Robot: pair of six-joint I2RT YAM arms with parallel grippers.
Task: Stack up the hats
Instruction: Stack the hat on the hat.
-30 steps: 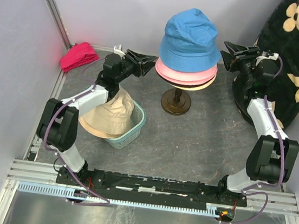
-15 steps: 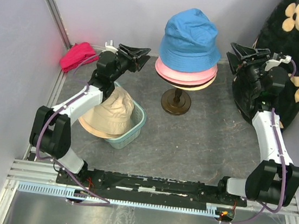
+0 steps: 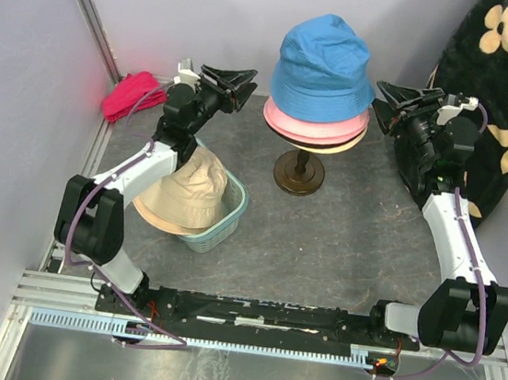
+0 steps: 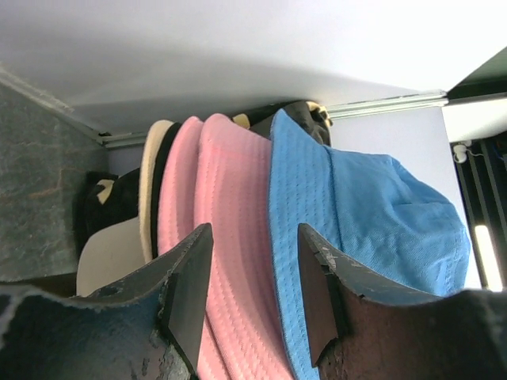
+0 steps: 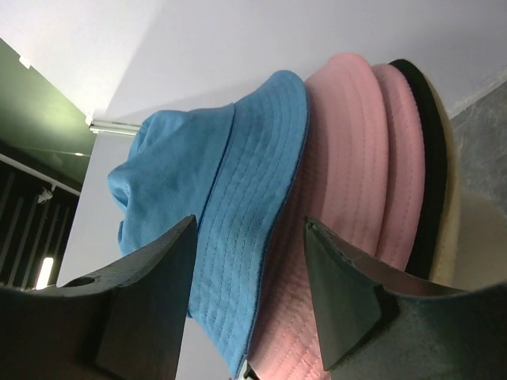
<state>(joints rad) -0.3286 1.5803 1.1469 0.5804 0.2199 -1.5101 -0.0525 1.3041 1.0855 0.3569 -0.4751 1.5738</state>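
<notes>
Blue cloth tops the stack: the blue hat [image 3: 325, 64] sits over two pink hats [image 3: 316, 122], a black hat [image 5: 424, 158] and a cream brim [image 3: 338, 147], all on the mannequin stand [image 3: 298, 172] at the back middle. My left claw [image 3: 246, 90] and right claw [image 3: 382, 99] flank the stack at brim level, both spread and holding nothing. A loose beige hat [image 3: 189, 191] lies in the teal basket [image 3: 230, 215] under my left arm. A magenta cloth [image 3: 134, 96] sits in the back-left corner and black flowered fabric [image 3: 507, 91] hangs to the right. The grey table [image 3: 340, 247] is mottled and the walls are lavender.
</notes>
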